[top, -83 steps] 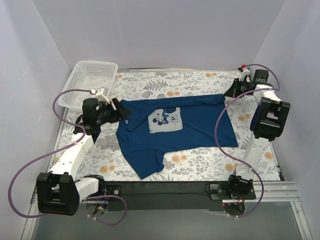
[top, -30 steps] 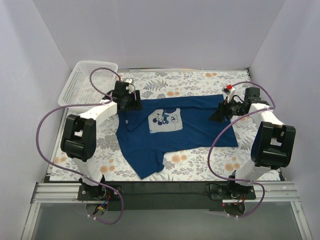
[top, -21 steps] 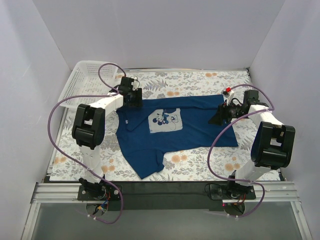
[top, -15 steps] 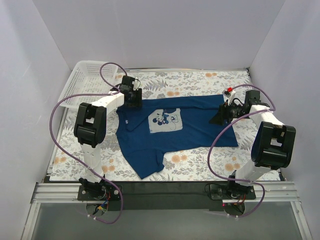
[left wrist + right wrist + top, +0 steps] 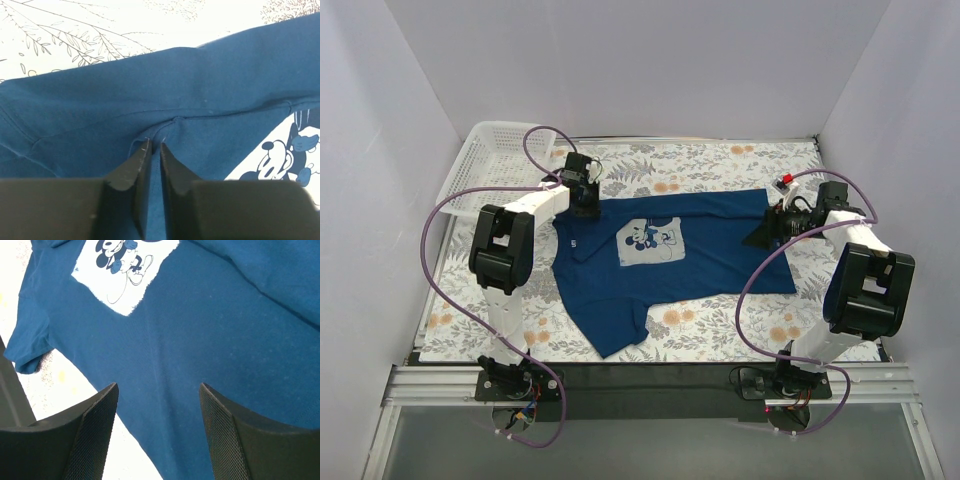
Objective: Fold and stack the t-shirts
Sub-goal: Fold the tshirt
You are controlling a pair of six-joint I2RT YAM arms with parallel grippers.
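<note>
One dark navy t-shirt (image 5: 710, 250) lies front up, with its far side folded over, across the middle of the flower-patterned worktop (image 5: 720, 165). Its neck is toward the left side and its hem toward the right, and the light square cartoon print (image 5: 651, 241) shows on the chest. One sleeve lies at the far left of the cloth and the other points toward the near edge. The left arm (image 5: 535, 204) reaches over to that far left sleeve. In its wrist view the left jaws are drawn almost together, the two dark fingers (image 5: 131, 172) nipping a small raised pucker of blue cloth where a seam runs up to their tips. The right arm (image 5: 850, 225) bends in over the far right part of the shirt, near the hem. The right jaws stand spread wide, with their ribbed black fingers (image 5: 95, 435) apart and plain blue cloth filling the gap between them, and nothing is gripped. Those fingertips hang clear above the cloth. A white mesh basket (image 5: 485, 165) sits at the far left corner of the worktop, tilted against the wall and apart from the shirt.
</note>
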